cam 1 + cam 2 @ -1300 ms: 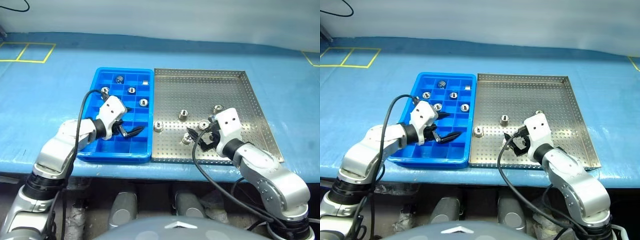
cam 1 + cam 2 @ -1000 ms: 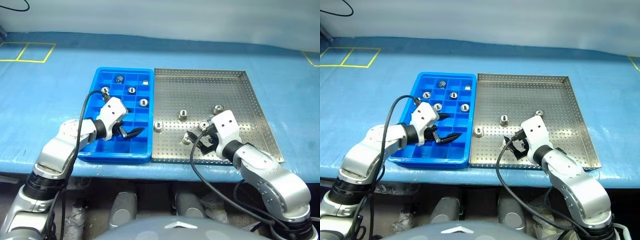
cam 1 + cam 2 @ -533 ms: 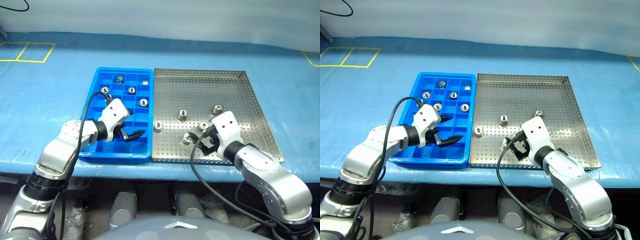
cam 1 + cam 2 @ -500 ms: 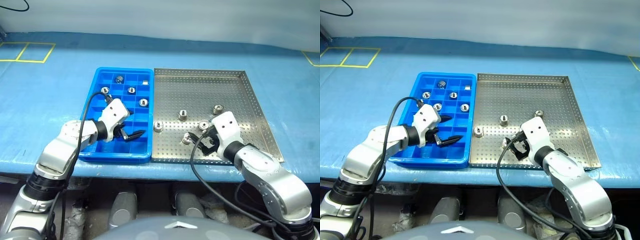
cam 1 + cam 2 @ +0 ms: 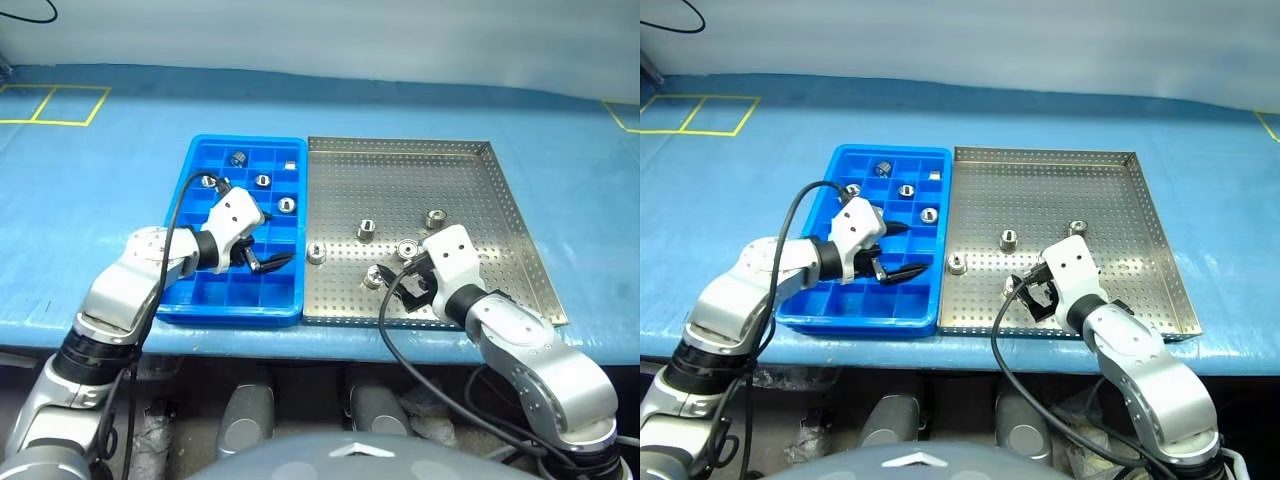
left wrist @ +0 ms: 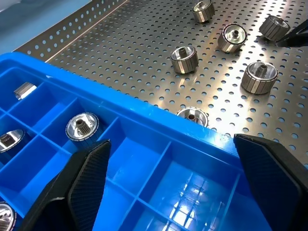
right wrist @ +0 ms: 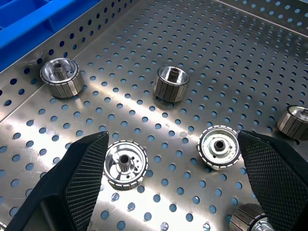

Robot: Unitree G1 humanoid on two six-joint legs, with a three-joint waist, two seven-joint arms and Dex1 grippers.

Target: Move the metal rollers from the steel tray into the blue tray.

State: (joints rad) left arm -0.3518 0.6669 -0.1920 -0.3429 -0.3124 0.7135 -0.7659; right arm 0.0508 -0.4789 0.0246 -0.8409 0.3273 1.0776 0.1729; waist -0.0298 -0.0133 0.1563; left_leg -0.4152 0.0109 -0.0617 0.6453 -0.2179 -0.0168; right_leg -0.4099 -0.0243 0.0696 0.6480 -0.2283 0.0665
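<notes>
The left gripper (image 5: 262, 263) hangs over the near right cells of the blue tray (image 5: 197, 297); its fingers (image 6: 82, 180) are spread wide and hold nothing. The blue tray sits on the counter (image 5: 90, 190), its right edge against the steel tray (image 5: 400, 165). Several rollers lie in its far cells, one (image 5: 286, 205) just past the gripper, along with a darker round piece (image 5: 238, 157) and a small whitish block (image 5: 290, 166).

In the steel tray, rollers (image 5: 367, 229) are scattered over the near half: small, shiny, ribbed rings with a dark centre hole, some upright, some on their side. One (image 5: 316, 252) stands beside the blue tray's wall.

The right gripper (image 5: 397, 283) is low over the near rollers, fingers (image 7: 79, 185) spread wide, empty. Its wrist view shows two rollers (image 7: 125, 163) lying flat between the fingers, untouched.
</notes>
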